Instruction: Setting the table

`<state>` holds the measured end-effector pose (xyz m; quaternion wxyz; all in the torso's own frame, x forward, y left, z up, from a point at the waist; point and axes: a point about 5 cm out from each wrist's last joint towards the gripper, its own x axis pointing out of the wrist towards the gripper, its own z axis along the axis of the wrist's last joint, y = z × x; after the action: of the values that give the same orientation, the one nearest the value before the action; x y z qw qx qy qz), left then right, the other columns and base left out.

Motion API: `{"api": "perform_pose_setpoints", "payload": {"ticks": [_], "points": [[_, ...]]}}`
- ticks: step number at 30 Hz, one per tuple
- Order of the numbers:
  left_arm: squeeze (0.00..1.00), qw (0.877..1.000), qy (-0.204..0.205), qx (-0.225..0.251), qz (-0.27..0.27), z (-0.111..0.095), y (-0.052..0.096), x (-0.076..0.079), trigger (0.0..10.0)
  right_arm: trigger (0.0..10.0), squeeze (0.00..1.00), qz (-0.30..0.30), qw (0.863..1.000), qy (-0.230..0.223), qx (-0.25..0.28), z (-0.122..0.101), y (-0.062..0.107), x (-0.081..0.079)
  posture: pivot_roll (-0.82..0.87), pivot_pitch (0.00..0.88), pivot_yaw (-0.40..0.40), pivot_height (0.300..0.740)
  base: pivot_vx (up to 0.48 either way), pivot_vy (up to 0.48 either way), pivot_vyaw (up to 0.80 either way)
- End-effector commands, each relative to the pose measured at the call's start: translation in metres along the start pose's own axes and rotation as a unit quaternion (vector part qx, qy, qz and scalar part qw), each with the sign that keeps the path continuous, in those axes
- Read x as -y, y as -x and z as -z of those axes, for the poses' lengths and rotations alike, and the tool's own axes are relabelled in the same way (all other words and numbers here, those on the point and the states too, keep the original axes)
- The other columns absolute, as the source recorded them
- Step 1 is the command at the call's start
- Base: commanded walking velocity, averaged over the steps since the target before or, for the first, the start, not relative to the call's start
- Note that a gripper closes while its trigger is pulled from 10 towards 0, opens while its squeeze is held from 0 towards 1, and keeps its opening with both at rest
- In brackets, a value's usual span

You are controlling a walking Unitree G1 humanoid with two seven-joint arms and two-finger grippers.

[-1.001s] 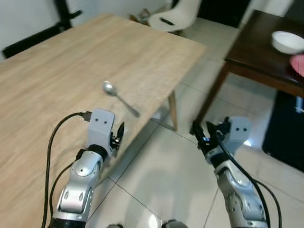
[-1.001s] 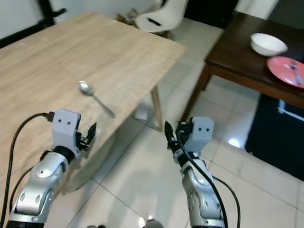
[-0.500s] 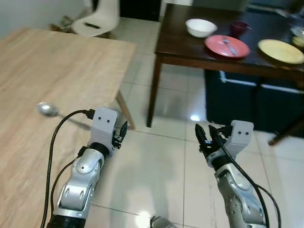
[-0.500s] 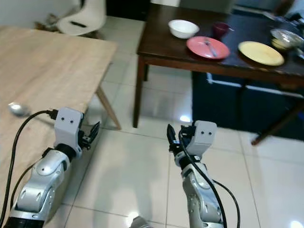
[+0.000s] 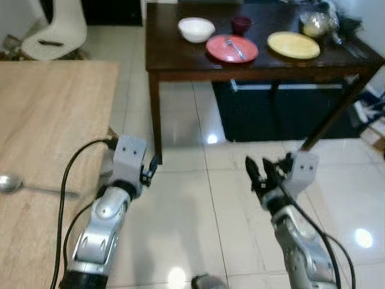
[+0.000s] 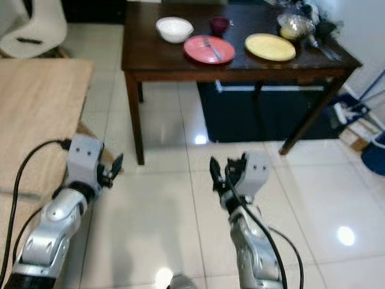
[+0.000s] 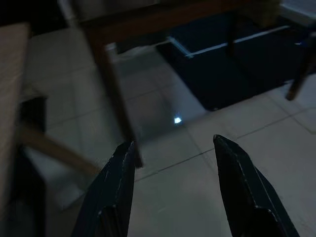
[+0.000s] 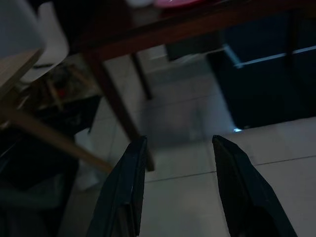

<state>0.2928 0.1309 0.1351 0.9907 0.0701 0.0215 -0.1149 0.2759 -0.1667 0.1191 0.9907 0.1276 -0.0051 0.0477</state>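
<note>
The right gripper (image 5: 263, 171) and left gripper (image 7: 173, 187) both hang wide apart and empty over the floor; the dishes — red plate (image 5: 231, 48), white bowl (image 5: 196, 29) — sit far ahead on the dark table (image 5: 180, 60). Walking closer risks bumping its leg.

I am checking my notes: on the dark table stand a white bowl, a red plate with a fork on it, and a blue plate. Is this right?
Not quite. The third plate is yellow, not blue; the right eye view shows it. The white bowl and the red plate with a fork stand on the dark table.
</note>
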Motion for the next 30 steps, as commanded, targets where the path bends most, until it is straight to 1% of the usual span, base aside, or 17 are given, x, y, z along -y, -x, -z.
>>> {"api": "perform_pose_setpoints", "payload": {"ticks": [1,30], "points": [[0.00,1.000,0.001,-0.003,0.004,0.0034,0.0010,0.0019,10.0,10.0,0.00,0.005,1.000,0.001,-0.001,0.0004,0.0002,0.0022,-0.12,0.020,0.045,0.740,0.000,0.000,-0.80],[0.00,1.000,0.002,-0.001,0.006,0.0043,-0.0008,0.0026,10.0,10.0,0.00,0.003,1.000,0.000,0.000,0.0001,-0.0006,0.0012,-0.12,0.018,0.045,0.740,0.000,0.000,-0.80]]}}
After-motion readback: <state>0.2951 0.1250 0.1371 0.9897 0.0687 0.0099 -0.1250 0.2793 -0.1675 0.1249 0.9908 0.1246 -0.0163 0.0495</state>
